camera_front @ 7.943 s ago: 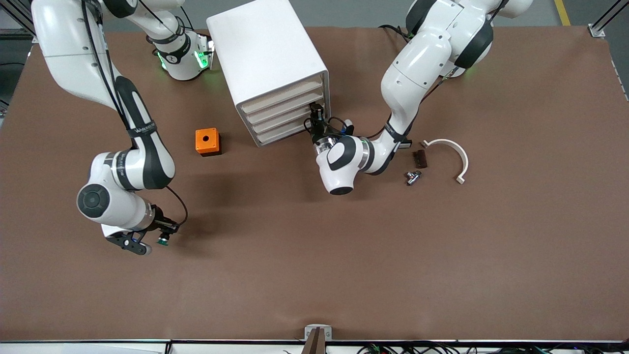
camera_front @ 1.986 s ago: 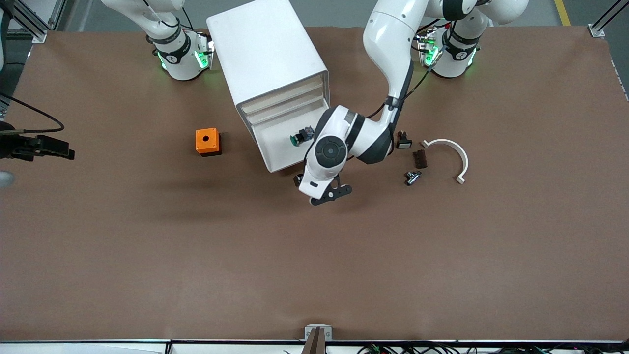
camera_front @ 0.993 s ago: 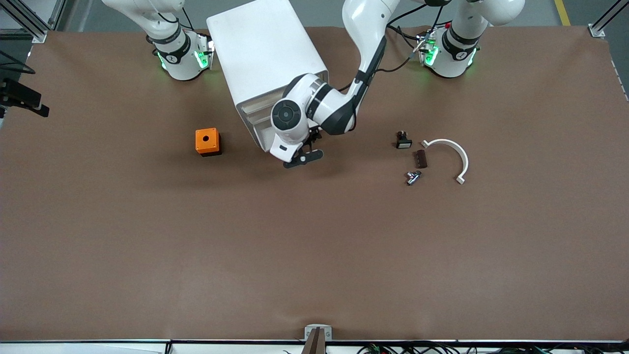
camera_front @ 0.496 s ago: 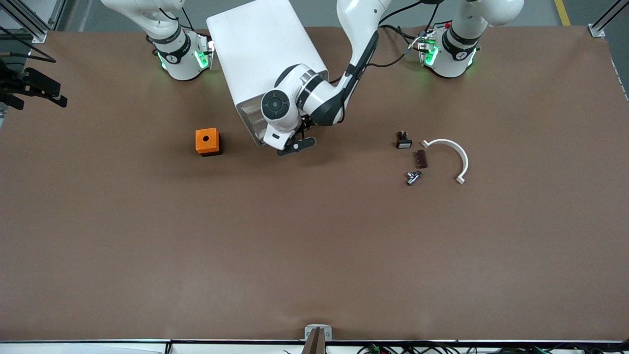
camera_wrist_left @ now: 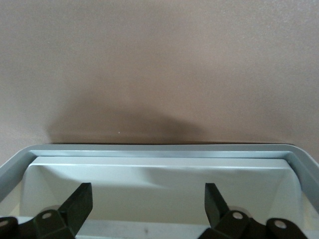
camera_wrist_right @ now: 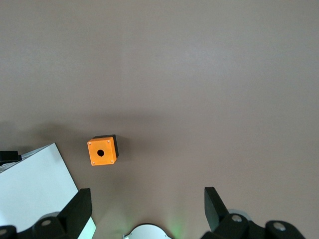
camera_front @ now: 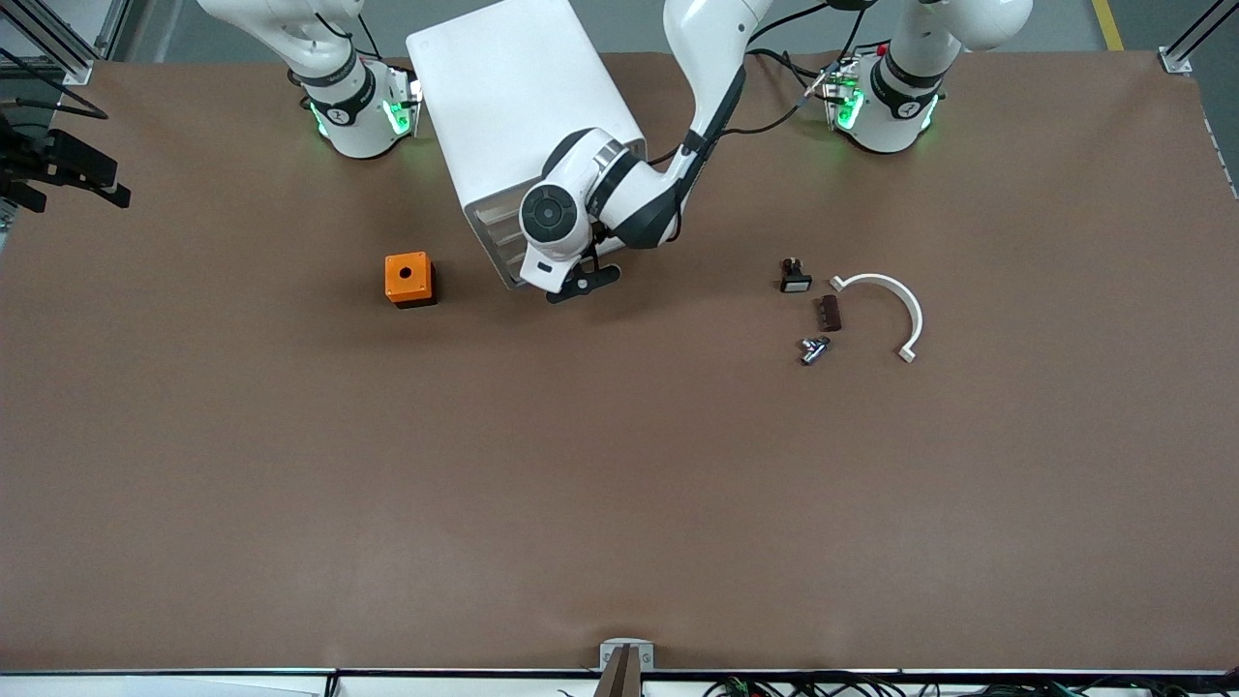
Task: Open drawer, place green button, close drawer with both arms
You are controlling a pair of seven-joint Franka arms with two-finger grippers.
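The white cabinet stands at the back of the table, and its pale drawer fronts look flush where they show. My left arm's wrist covers most of them. My left gripper hangs open just in front of the lower drawer. In the left wrist view its open fingers frame the drawer's white rimmed front, with nothing between them. The button is hidden. My right gripper is up high at the right arm's end of the table, open and holding nothing.
An orange cube with a hole sits beside the cabinet, also seen in the right wrist view. Toward the left arm's end lie a black button with a white cap, a brown piece, a metal part and a white arc.
My left gripper moved in toward the cabinet and the drawer slid the last bit shut. My right gripper moved up high above the table.
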